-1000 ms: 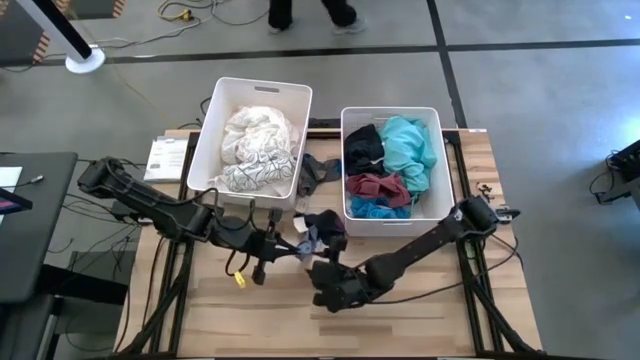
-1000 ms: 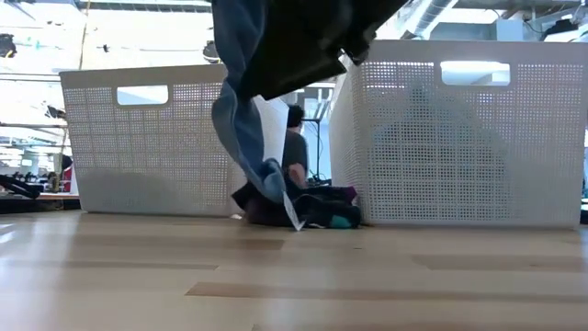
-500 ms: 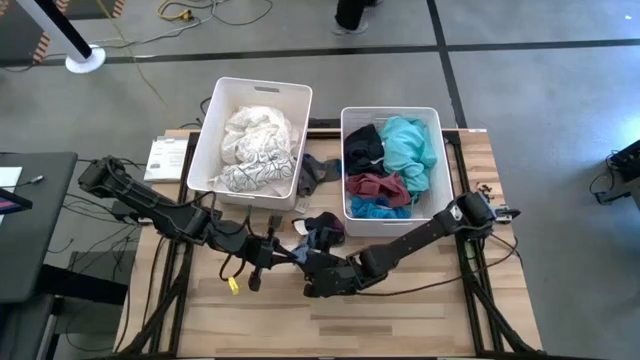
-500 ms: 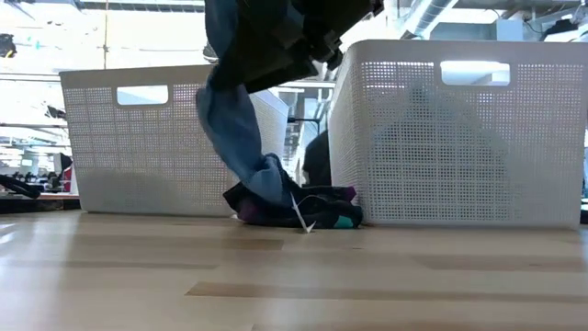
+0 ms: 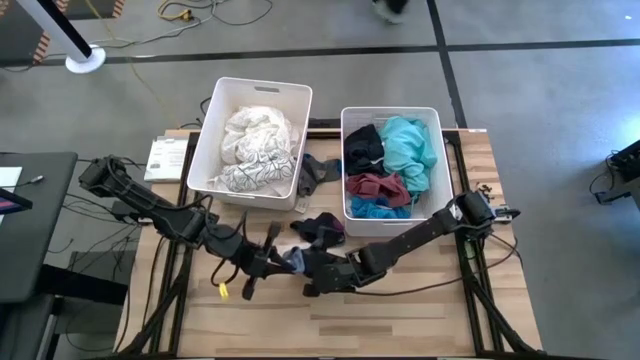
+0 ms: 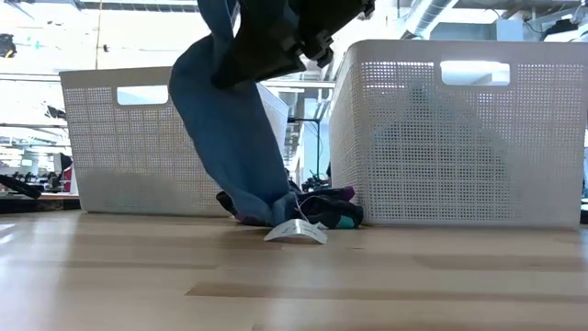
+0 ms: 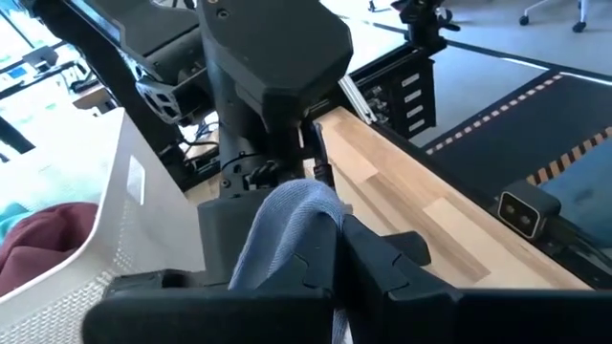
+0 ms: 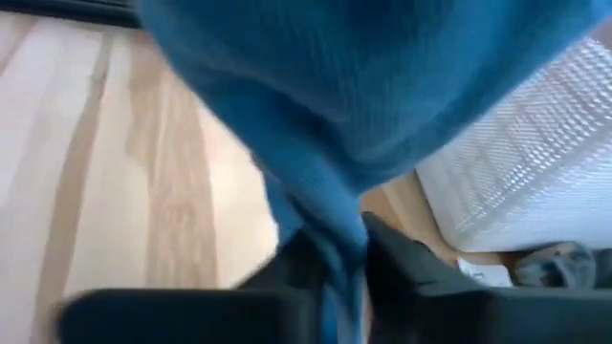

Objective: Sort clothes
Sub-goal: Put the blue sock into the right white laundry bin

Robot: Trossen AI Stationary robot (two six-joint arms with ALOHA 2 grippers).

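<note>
Left gripper (image 5: 270,262): lower centre of the high view, over bare wood, fingers clamped on a fold of the blue garment (image 5: 292,261); its wrist view shows the cloth pinched between the dark fingers (image 7: 382,263).
Right gripper (image 5: 312,275): just right of the left one, almost touching it, fingers closed in on the same blue garment; the cloth runs down between them in its wrist view.
Blue garment: hangs from the grippers in the low view (image 6: 230,138), its lower end trailing onto the table (image 5: 400,310) where a white label (image 6: 296,231) lies flat.
Dark pile (image 5: 322,226): loose clothes on the wood just above the grippers, in the gap in front of the two bins; in the low view it lies between the bin walls (image 6: 317,207).
Left bin (image 5: 212,120): upper left of centre, holding white and patterned clothes (image 5: 258,142).
Grey garment (image 5: 318,172): in the narrow gap between the bins.
Right bin (image 5: 437,150): upper right of centre, holding black, teal and maroon clothes (image 5: 392,165).
Paper (image 5: 165,157): at the table's left edge beside the left bin.
Open room: the lower strip of the table, below the grippers and between the black frame rails, is bare wood; the bins stand close together along the far edge.
</note>
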